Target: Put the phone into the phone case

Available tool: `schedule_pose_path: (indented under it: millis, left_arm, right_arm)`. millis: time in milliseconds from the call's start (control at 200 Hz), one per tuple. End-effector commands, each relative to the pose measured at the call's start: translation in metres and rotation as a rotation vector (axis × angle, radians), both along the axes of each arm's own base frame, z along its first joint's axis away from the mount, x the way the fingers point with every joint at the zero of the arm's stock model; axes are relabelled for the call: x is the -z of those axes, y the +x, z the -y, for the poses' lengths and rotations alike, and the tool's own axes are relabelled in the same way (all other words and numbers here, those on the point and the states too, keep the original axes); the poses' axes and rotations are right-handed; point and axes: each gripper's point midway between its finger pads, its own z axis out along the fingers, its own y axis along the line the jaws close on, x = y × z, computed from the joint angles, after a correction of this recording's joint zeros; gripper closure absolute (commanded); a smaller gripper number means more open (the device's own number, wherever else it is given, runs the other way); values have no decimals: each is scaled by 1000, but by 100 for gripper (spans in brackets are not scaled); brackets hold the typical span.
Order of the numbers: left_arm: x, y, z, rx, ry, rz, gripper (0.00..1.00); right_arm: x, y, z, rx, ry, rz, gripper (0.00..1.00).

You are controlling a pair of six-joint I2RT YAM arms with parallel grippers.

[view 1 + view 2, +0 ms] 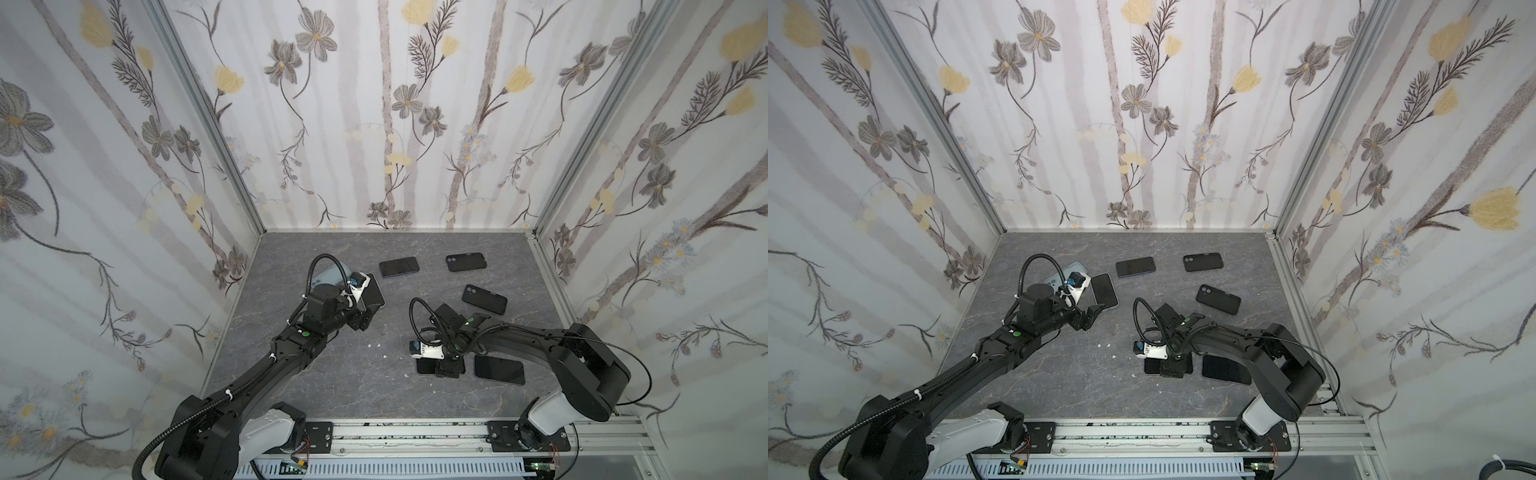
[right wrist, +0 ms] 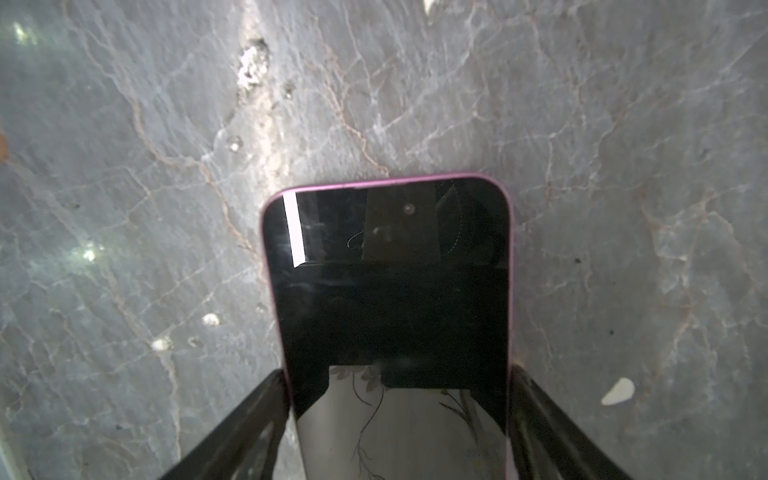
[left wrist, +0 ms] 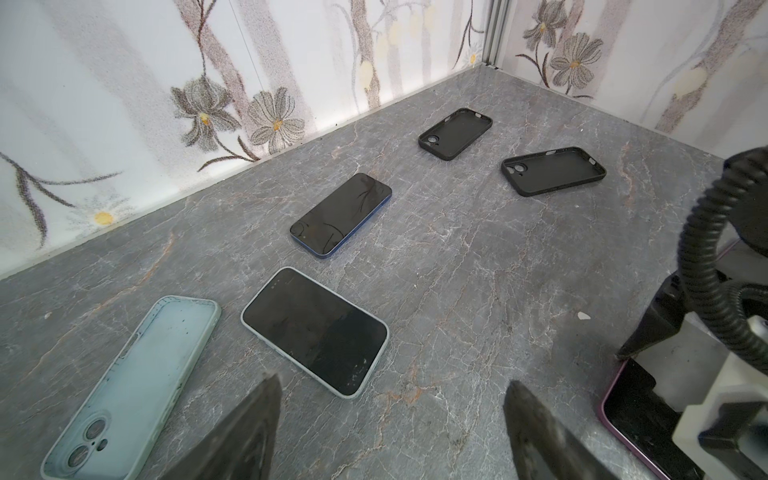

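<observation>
Grey bench [image 1: 374, 395]: four phones [image 3: 340, 214], three cases [image 3: 455, 133]. Left tool [image 3: 392, 380] gapes empty; right tool [image 2: 397, 372] straddles pink phone [image 2: 386, 291], grip unclear.

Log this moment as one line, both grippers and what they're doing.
left gripper: open, empty | right gripper: jaws straddling pink-edged black phone flat on grey marble table | grip: unconfirmed

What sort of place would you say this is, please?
Probably a robot test booth, not a home: floral-papered panels in aluminium framing, a marble-look tabletop, and a mounting rail in front.
</observation>
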Motion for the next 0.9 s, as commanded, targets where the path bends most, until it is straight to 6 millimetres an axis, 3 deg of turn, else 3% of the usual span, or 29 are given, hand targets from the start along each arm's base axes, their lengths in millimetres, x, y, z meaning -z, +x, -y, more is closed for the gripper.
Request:
schedule_pose_path:
  millis: [0,420,699,899]
  left_arm:
    - [-15,6,-2,-18,-1,63,17]
    - [-17,6,3,-46,-86,-11,17]
    - [-11,10,4,-208,-209,-335,18]
    - [-12,-10,28,-169,-363,-536,21]
  right_arm:
    - [1,-1,-1,11,0,-16,26]
    - [-13,8,-2,60,32,12,36]
    - [-42,12,-8,80,140,76,37]
    - [-66,22,-12,126,235,125,38]
